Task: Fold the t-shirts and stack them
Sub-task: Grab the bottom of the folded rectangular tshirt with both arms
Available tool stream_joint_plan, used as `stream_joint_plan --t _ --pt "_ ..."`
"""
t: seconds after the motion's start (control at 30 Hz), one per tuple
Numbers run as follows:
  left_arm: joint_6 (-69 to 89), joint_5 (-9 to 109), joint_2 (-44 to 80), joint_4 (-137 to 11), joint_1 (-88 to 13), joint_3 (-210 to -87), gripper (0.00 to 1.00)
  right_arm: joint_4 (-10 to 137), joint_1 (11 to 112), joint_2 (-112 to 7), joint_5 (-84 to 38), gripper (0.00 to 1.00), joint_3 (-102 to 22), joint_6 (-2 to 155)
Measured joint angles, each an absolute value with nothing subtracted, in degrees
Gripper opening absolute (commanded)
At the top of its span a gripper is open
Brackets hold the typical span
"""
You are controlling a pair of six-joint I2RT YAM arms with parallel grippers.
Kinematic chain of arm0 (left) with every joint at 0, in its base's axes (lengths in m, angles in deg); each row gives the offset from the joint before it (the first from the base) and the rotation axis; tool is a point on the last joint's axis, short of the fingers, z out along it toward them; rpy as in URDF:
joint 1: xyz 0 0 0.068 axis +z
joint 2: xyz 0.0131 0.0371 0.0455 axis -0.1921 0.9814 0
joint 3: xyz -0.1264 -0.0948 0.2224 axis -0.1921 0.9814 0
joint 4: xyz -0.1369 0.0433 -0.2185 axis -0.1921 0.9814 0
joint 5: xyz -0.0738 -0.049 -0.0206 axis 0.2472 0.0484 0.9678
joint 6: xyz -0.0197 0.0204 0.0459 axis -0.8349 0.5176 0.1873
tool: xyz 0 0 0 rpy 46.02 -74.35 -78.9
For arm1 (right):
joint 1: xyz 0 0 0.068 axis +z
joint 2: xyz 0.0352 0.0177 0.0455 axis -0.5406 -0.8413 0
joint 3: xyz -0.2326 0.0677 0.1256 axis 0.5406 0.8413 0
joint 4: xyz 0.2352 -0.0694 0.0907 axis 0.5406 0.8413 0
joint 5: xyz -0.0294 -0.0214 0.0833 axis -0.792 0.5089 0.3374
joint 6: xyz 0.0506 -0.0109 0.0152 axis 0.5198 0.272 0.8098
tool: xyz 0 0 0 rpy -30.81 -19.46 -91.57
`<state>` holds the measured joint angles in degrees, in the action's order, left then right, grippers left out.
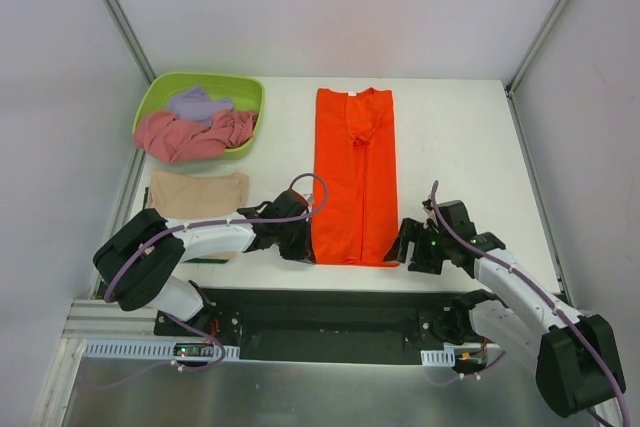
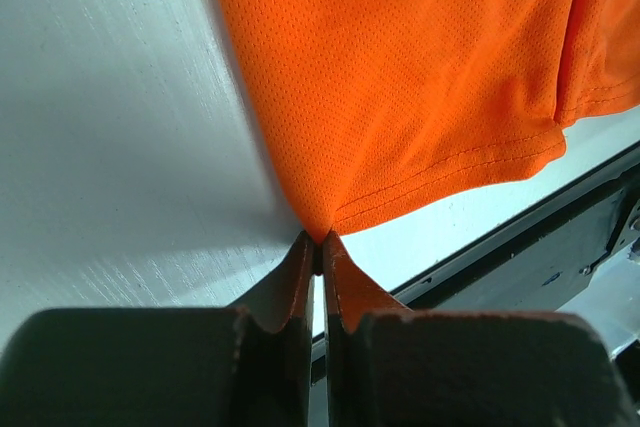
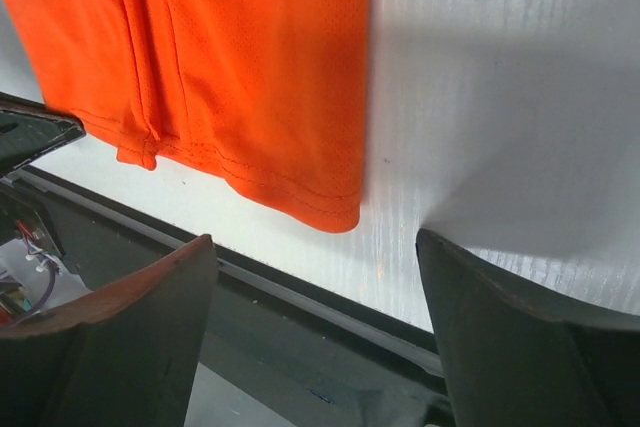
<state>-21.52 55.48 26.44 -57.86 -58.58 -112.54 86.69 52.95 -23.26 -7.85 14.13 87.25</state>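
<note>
desk: flat white top (image 1: 460, 147), pretty bare on the right side; a black strip runs along the near edge where the arm bases sit
room: plain pale grey walls on three sides, with slanted metal posts at the far corners
shirt count: five in total
on the desk: three, namely a bright orange mesh-cloth t-shirt (image 1: 352, 177) in the middle and a folded tan t-shirt (image 1: 198, 192) on top of a dark green one off to the left
in the tub: the other two, a crumpled dusty pink t-shirt (image 1: 190, 135) and a pale lavender t-shirt (image 1: 197, 103) bunched together
tub count: one lime-green plastic tub (image 1: 160, 92), at the far left corner
arms: two
orange shirt axis: it's folded into a long narrow strip running near to far, collar at the far end and hem at the near edge
left fingers (image 2: 295, 282): pinched together on the near left hem corner of the orange shirt, and the cloth puckers right at the tips
right fingers (image 3: 150, 317): spread wide, just beside the near right hem corner, with no cloth between them
</note>
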Motion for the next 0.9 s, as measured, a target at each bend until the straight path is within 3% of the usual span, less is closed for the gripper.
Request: stream_joint_plan --t 0.27,0.7,0.77,0.8,0.9 --pt "-21.67 55.48 26.44 -57.86 -58.58 -112.54 0.00 83.39 54.31 -27.41 -10.08 0.49 13.97 90.48" --pt "-22.66 55.48 26.44 -57.88 -58.58 -112.47 0.00 82.02 54.90 -29.77 -12.63 0.22 13.93 92.80" --pt "-22.87 55.45 26.44 -57.92 -58.58 -112.43 0.00 81.82 55.20 -29.86 -12.61 0.12 13.93 93.09" --pt "-22.94 55.48 26.42 -57.92 -58.58 -112.43 0.00 81.73 55.38 -29.86 -12.57 0.01 13.93 93.15" --pt "-23.16 55.50 26.18 -57.90 -58.58 -112.28 0.00 81.62 55.81 -29.75 -11.96 0.01 13.93 93.22"
